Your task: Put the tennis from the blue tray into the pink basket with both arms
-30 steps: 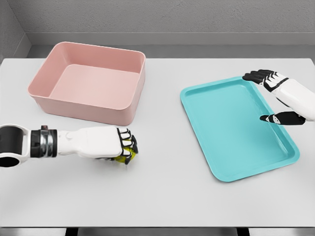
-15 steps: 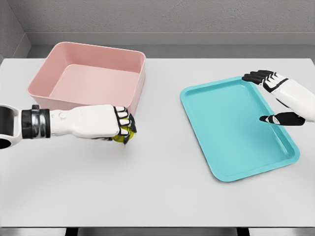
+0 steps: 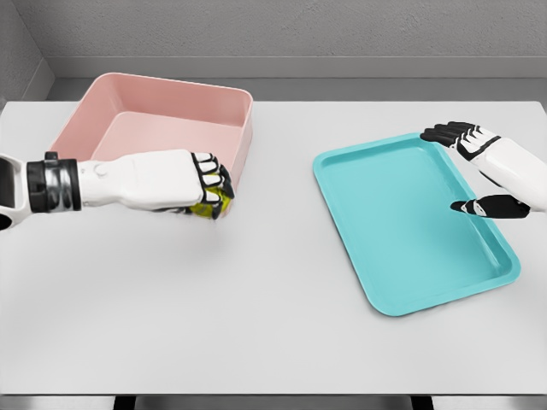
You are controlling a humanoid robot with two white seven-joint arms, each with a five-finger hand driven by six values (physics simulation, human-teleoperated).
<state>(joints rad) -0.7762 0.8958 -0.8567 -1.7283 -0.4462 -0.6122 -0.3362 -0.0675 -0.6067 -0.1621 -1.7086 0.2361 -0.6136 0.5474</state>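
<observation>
While the right hand (image 3: 487,175) hangs over the far right edge of the blue tray (image 3: 402,290) with fingers spread and nothing in them, all the change is on the left. Left hand (image 3: 184,181) is curled tight around the tennis ball (image 3: 208,207); only a yellow-green sliver shows under the fingers. Compared with one second ago, this hand has risen off the white table (image 3: 282,342) and travelled up and back: it was low, near the table's front left, and now sits in front of the near wall of the pink basket (image 3: 235,107), overlapping it in this view. Tray holds no ball. Right hand has not shifted in that time.

Judgement: pick-up is finished and the carry is well along; the ball looks lifted to about rim level. What remains is clearing the near wall, moving over the basket's interior, and releasing. Clipping the rim is the likely risk.
</observation>
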